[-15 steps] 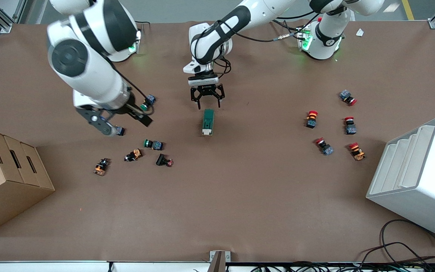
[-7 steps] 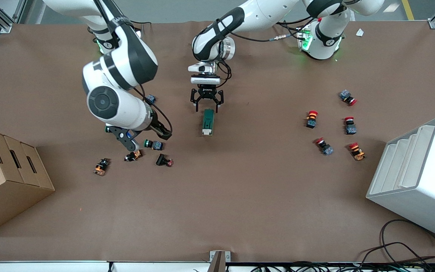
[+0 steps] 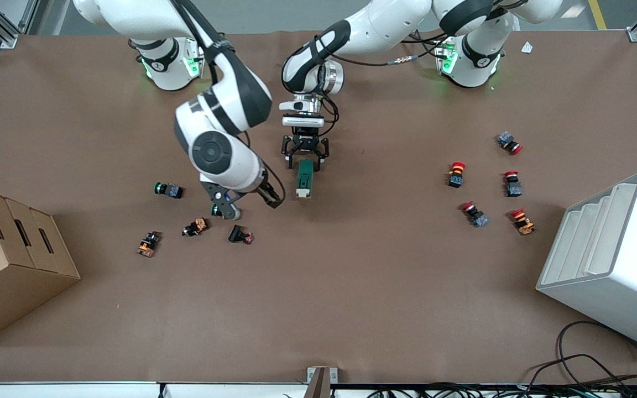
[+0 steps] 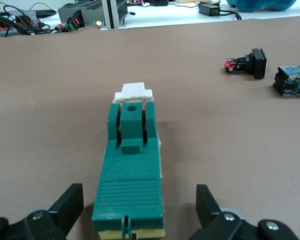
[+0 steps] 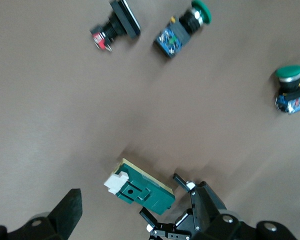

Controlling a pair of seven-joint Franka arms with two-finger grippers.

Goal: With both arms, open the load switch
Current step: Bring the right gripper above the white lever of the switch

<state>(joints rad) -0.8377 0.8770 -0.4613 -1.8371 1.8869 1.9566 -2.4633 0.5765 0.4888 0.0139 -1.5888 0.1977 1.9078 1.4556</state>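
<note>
The load switch (image 3: 304, 178) is a dark-green block lying flat mid-table, with its white lever end (image 4: 134, 90) nearer the front camera. My left gripper (image 3: 305, 157) is open and low over the switch's farther end, one finger (image 4: 70, 205) on each side without touching. The switch (image 4: 132, 170) is narrower than the gap between them. My right gripper (image 3: 249, 203) hangs open just beside the switch, toward the right arm's end of the table. In the right wrist view the switch (image 5: 142, 190) lies beyond its fingers (image 5: 67, 212), with the left gripper at the switch's end.
Several push buttons lie near the right gripper: a green one (image 3: 167, 189), an orange one (image 3: 196, 226) and a black one (image 3: 240, 235). Red-capped buttons (image 3: 455, 172) are grouped toward the left arm's end. A cardboard box (image 3: 9, 260) and a white bin (image 3: 611, 260) stand at the table's ends.
My right arm has swung from over the buttons across to just beside the switch. The left gripper has come down around the switch's farther end, still open.
</note>
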